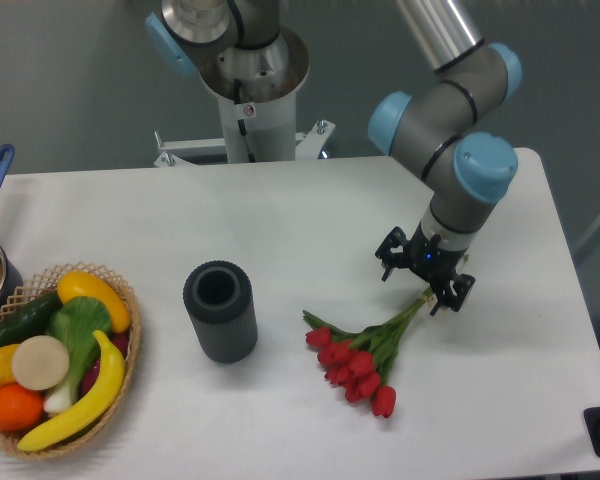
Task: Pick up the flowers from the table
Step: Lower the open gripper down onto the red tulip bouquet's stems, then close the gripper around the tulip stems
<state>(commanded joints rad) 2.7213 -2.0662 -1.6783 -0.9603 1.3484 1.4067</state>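
While flowers (365,352) lie on table (310,215); fingers (442,302) spread, straddling stems

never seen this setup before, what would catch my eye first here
Probably the flowers, a bunch of red tulips lying on the white table right of centre, with the gripper spread open over their stem ends. Next, the basket of colourful fruit and vegetables at the left edge, and the dark ribbed cylinder standing upright between basket and tulips.
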